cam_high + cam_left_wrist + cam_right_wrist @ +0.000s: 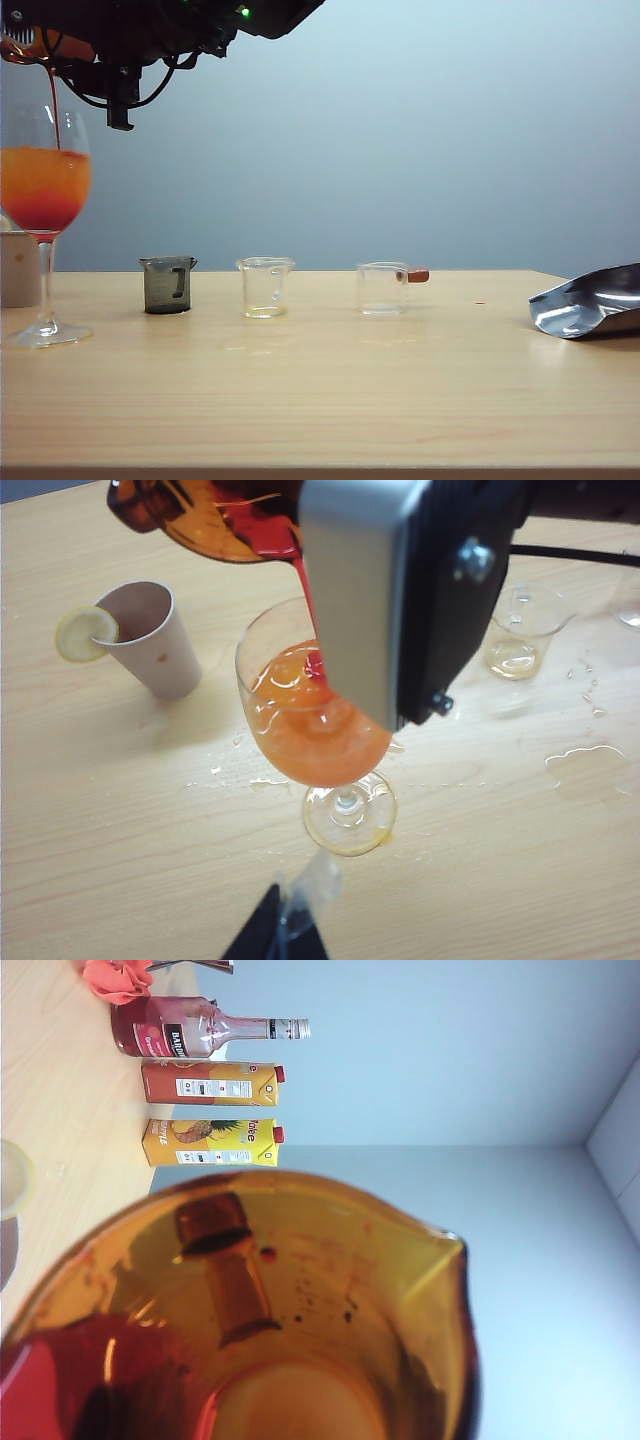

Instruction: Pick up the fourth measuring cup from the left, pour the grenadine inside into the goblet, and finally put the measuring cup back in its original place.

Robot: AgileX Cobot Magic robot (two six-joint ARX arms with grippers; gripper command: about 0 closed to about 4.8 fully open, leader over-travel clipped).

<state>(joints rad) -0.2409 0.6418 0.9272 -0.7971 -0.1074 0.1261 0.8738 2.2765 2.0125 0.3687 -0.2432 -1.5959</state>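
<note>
The fourth measuring cup (55, 45), amber glass, is tipped high over the goblet (45, 190) at the far left, with my right gripper (95, 60) shut on it. A thin thread of grenadine (53, 100) falls from its lip into the bowl. There it forms a red layer under the orange juice. In the left wrist view the tilted cup (200, 515) pours a red stream (305, 590) into the goblet (310, 720). The cup (300, 1300) fills the right wrist view and hides the fingers; red syrup (60, 1380) pools at its lip side. My left gripper (285, 930) hovers shut high above the table.
A smoky grey cup (167, 285), a clear cup (265, 287) and a clear cup with a brown stub handle (385, 288) stand in a row. A paper cup with a lemon slice (150, 640) is beside the goblet. A silver scoop (590, 300) lies at right. Spilled drops (585, 755) wet the table.
</note>
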